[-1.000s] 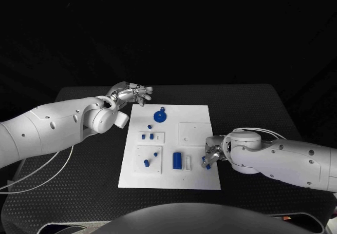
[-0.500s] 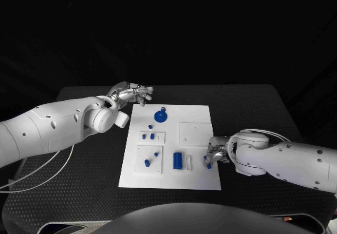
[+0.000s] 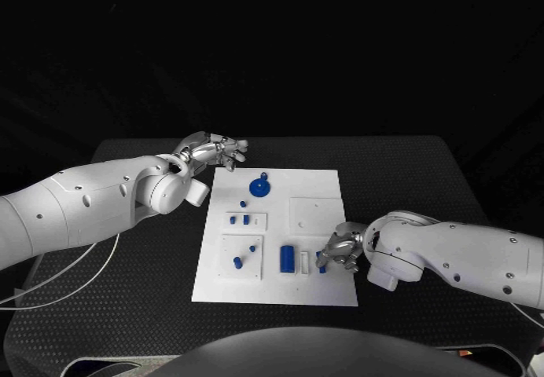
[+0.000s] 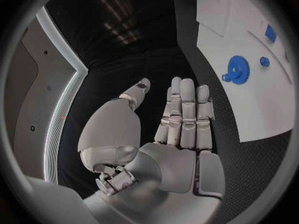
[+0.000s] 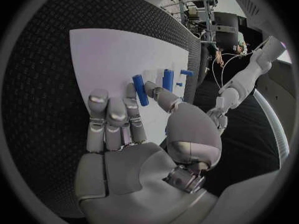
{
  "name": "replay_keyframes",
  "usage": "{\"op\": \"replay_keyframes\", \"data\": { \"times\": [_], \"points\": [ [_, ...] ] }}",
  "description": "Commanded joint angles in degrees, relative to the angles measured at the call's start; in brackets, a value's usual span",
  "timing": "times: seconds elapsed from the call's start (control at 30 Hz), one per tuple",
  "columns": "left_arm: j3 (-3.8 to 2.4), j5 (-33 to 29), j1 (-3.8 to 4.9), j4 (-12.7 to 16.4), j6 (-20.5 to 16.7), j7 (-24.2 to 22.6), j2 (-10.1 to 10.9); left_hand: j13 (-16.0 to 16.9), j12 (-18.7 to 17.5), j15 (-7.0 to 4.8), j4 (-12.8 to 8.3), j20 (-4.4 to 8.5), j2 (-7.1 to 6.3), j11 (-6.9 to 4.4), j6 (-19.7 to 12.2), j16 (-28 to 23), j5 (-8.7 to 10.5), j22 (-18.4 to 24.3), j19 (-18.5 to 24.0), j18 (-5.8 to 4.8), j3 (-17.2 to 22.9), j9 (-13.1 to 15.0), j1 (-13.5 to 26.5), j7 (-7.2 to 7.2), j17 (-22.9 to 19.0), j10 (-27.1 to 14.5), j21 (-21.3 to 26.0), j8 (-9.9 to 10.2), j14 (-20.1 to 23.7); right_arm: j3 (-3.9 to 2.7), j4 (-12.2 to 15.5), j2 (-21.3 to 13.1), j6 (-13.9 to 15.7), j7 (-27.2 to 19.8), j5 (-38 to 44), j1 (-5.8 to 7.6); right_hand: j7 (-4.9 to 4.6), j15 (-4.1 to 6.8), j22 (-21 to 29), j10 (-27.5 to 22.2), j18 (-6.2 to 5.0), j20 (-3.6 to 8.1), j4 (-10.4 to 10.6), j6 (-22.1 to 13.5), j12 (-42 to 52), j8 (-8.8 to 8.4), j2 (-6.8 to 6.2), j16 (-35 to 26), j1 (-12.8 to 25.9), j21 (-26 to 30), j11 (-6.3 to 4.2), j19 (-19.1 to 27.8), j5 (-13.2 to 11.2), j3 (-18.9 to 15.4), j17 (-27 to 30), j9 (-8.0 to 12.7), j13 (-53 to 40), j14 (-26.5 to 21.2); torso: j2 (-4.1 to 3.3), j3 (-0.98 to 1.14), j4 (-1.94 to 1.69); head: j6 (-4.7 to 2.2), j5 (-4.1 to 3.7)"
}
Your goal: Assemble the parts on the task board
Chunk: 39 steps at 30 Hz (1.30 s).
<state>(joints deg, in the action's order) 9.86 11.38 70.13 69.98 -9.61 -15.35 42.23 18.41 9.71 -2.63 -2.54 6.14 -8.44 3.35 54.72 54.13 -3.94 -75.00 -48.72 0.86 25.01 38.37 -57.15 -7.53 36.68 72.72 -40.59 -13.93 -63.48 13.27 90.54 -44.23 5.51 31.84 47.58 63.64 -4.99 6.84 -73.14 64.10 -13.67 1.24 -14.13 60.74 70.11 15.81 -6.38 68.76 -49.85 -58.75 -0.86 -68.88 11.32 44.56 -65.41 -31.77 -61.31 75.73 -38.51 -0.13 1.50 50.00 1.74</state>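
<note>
Blue peg (image 5: 140,89) pinched in right robot hand (image 3: 340,253) over task board (image 3: 323,294).

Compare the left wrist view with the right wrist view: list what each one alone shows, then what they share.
Left wrist view alone: the left hand, fingers straight and close together, holding nothing, over the black table beside the board; also the blue gear.
Right wrist view alone: the right hand pinching a long blue peg over the board, near a second blue cylinder.
Shared: the white task board.
</note>
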Motion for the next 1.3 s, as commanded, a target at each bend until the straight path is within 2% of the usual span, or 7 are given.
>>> {"op": "replay_keyframes", "data": {
  "times": [0.03, 0.1, 0.23, 0.53, 0.7, 0.93, 1.3],
  "points": [
    [-0.04, 0.3, 0.09, 0.2, 0.9, -0.3, -0.1, -0.1, -0.2, -0.08, 0.3, 2.17, -0.34, 0.02, -0.3, -0.4, 0.27, -1.1, 0.4, 0.75, 0.0, 0.1, -0.1, -0.14, 0.1, -0.5, 0.2, 0.2, 0.4, 0.01, 0.4, 0.5, 2.0, -0.8, -3.7, -0.08, -0.20, 0.16, 0.1, 0.3, -1.33, 0.21, 0.2, -0.1, -0.3, 0.10, -0.95, -0.4, 0.8, -0.2, -0.23, -0.3, -3.2, -0.9, 0.1, 0.1, -0.1, 0.0, 0.03, -0.04, 0.04, 0.00, -0.17],
    [-0.04, 0.4, 0.09, 0.2, 1.0, -0.2, -0.1, -0.1, -0.2, -0.08, 0.3, 2.17, -0.34, 0.02, -0.3, -0.4, 0.27, -1.1, 0.4, 0.75, 0.0, 0.1, -0.1, -0.14, 0.1, -0.5, 0.2, 0.2, 0.4, 0.01, 0.5, 0.7, 2.5, -0.9, -3.7, -0.08, -0.20, 0.16, 0.2, 0.3, -1.33, 0.26, 0.5, -0.1, -0.4, 0.05, -1.32, -0.4, 0.8, -0.2, -0.22, -0.3, -4.7, -1.2, 0.1, 0.1, -0.1, 0.0, 0.02, -0.02, 0.04, 0.00, -0.19],
    [-0.04, 0.4, 0.09, 0.3, 1.1, -0.2, -0.1, -0.1, -0.2, -0.09, 0.3, 2.17, -0.34, 0.01, -0.3, -0.4, 0.26, -1.1, 0.4, 0.75, 0.0, 0.1, -0.1, -0.14, 0.1, -0.5, 0.2, 0.2, 0.4, 0.00, 0.4, 0.9, 3.3, -1.2, -3.6, -0.08, -0.21, 0.17, 0.3, 0.3, -1.33, 0.30, 0.9, -0.1, -0.4, 0.04, -1.69, -0.4, 0.8, -0.2, -0.24, -0.3, -5.8, -1.4, 0.1, 0.1, -0.1, 0.0, -0.02, -0.01, -0.03, 0.00, -0.15],
    [-0.04, 0.4, 0.09, 0.3, 1.2, -0.2, -0.1, -0.1, -0.2, -0.09, 0.4, 2.18, -0.35, 0.01, -0.3, -0.4, 0.26, -1.1, 0.4, 0.76, 0.0, 0.1, -0.2, -0.14, 0.1, -0.5, 0.2, 0.2, 0.4, 0.00, -0.1, 2.0, 2.3, -1.0, -3.7, -0.08, -0.20, 0.18, 0.3, 0.3, -1.33, 0.31, 1.2, -0.1, -0.4, 0.05, -1.96, -0.4, 1.0, -0.2, -0.25, -0.3, -6.0, -1.6, 0.1, 0.1, -0.2, 0.0, -0.01, -0.04, -0.01, 0.00, 0.00],
    [-0.04, 0.5, 0.10, 0.2, 1.1, -0.2, 0.0, -0.1, -0.2, -0.09, 0.4, 2.18, -0.35, 0.01, -0.3, -0.4, 0.26, -1.1, 0.4, 0.76, 0.0, 0.1, -0.2, -0.14, 0.1, -0.5, 0.2, 0.2, 0.4, 0.02, -0.5, 2.5, 0.4, -0.6, -5.7, -0.08, -0.20, 0.18, 0.3, 0.3, -1.33, 0.30, 1.4, -0.1, -0.4, 0.04, -2.13, -0.4, 1.1, -0.2, -0.25, -0.3, -6.1, -1.7, 0.1, 0.1, -0.2, 0.0, 0.00, -0.03, -0.02, 0.00, 0.06],
    [-0.04, 0.5, 0.16, 0.3, 1.3, -0.2, 0.0, -0.1, -0.2, -0.09, 0.4, 2.18, -0.34, 0.01, -0.3, -0.4, 0.26, -1.1, 0.4, 0.76, 0.0, 0.1, -0.2, -0.13, 0.1, -0.5, 0.2, 0.2, 0.4, 0.03, -0.8, 3.1, 0.1, -0.5, -5.3, -0.09, -0.20, 0.18, 0.4, 0.2, -1.33, 0.29, 1.7, -0.1, -0.4, 0.03, -2.21, -0.4, 1.3, -0.2, -0.25, -0.2, -6.3, -1.8, 0.1, 0.1, -0.2, -0.1, -0.05, -0.06, 0.00, 0.00, 0.16],
    [-0.04, 0.5, 0.20, 0.3, 1.3, -0.2, 0.0, -0.1, -0.2, -0.09, 0.5, 2.18, -0.34, 0.01, -0.3, -0.4, 0.27, -1.1, 0.4, 0.76, -0.1, 0.1, -0.2, -0.13, 0.1, -0.5, 0.2, 0.2, 0.4, 0.04, -1.3, 3.7, -0.5, -0.6, -4.9, -0.12, -0.18, 0.18, 0.4, 0.2, -1.33, 0.29, 1.8, 0.0, -0.4, 0.06, -2.20, -0.4, 1.3, -0.2, -0.26, -0.2, -6.3, -1.9, 0.1, 0.1, -0.2, -0.1, -0.03, 0.01, -0.02, 0.00, 0.28]
  ]
}}
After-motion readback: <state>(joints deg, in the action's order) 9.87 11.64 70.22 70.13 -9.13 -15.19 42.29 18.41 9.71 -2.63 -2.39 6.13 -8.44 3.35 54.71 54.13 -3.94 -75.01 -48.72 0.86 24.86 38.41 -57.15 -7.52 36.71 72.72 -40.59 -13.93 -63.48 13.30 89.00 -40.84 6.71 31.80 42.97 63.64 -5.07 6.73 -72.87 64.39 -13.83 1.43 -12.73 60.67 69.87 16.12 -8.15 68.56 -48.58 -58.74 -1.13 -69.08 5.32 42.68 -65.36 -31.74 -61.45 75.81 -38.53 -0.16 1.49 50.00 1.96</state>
